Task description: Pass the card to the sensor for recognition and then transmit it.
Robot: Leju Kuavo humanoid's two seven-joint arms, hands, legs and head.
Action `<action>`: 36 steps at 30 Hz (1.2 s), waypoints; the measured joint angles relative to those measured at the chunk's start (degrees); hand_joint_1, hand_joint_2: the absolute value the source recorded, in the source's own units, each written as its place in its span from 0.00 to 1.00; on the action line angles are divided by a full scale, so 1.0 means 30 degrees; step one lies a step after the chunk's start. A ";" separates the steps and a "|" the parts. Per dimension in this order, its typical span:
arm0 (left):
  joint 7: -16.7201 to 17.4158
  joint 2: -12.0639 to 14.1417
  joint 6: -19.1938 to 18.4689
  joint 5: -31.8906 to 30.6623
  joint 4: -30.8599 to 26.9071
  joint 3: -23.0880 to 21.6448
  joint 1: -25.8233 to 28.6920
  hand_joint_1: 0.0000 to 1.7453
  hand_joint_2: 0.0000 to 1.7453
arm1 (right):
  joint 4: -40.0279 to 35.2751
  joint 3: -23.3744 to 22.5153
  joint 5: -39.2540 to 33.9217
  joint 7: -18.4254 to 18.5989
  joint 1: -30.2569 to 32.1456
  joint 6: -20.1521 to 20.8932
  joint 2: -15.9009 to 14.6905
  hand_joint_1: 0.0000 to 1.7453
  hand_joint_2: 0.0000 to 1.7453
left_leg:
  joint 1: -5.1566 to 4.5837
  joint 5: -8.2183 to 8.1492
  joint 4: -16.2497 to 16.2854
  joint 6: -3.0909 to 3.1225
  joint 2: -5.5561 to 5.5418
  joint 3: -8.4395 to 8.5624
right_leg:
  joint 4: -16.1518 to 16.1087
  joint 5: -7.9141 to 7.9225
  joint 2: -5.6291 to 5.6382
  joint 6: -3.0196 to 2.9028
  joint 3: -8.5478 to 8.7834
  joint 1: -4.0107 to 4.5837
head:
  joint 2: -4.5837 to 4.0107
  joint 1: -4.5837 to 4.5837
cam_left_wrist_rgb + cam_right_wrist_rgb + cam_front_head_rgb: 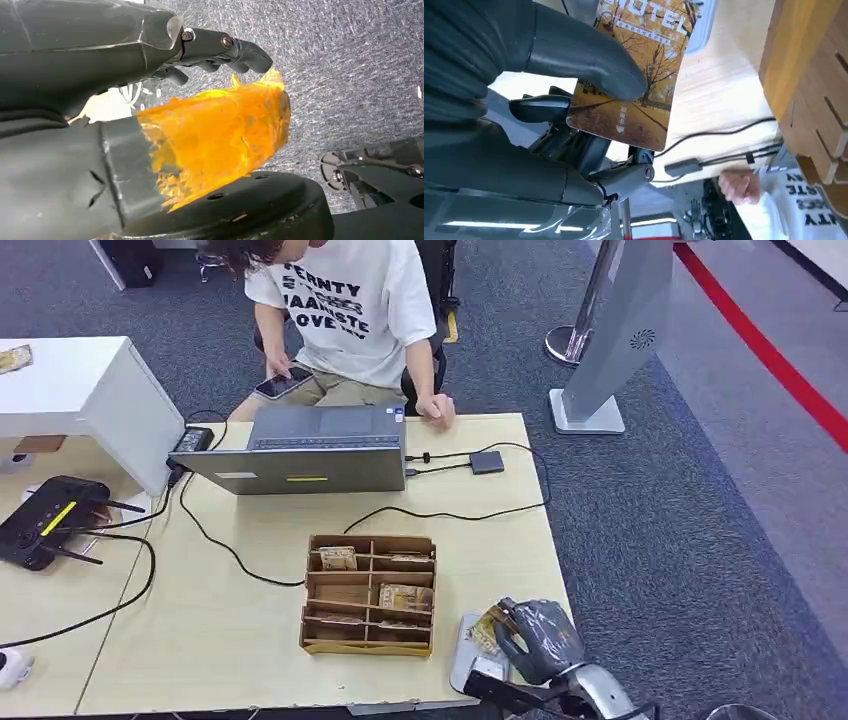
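Right hand (540, 638): thumb and fingers pinch card (634, 75), held just above grey sensor (470, 660) at table's near edge, beside wooden box (368, 595).
Left hand (215, 50): hangs over carpet; fingers open, nothing seen held.
Step, by my read: keep card flat and centred over sensor pad, pinch firm, no tilt.

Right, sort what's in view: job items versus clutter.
Job:
- hotel card, held by the right hand
- grey sensor pad at the table's near edge
- wooden card organizer

Lying about:
- laptop
- router
- power adapter
- small hub
- person's phone
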 joint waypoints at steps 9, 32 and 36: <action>0.0000 0.0000 0.0000 0.0036 0.0000 -0.0007 -0.0001 0.00 0.00 | -0.0036 -0.0044 0.0364 0.0109 0.0157 -0.0686 0.0153 1.00 1.00 | 0.0000 0.0000 0.0000 0.0000 0.0000 0.0000 | 0.0000 0.0000 0.0001 0.0000 0.0000 0.0000 | 0.0000 0.0007; -0.0029 -0.0073 0.0080 0.0262 0.0000 0.0000 0.0000 0.00 0.00 | -0.2769 -0.4182 0.2200 -0.4046 0.2741 -0.5777 0.4226 1.00 1.00 | 0.0001 -0.0002 0.0000 -0.0002 0.0000 -0.0018 | 0.0005 -0.0011 -0.0001 -0.0012 -0.0018 0.0002 | 0.0000 0.0007; -0.0044 -0.0073 0.0073 0.0182 0.0000 0.0000 0.0009 0.00 0.00 | -0.3498 -0.6129 0.2440 -0.8284 0.3545 -0.5777 0.5968 1.00 1.00 | 0.0007 -0.0014 -0.0001 -0.0022 -0.0001 -0.0018 | 0.0013 -0.0014 0.0000 -0.0016 -0.0029 0.0008 | 0.0000 -0.0008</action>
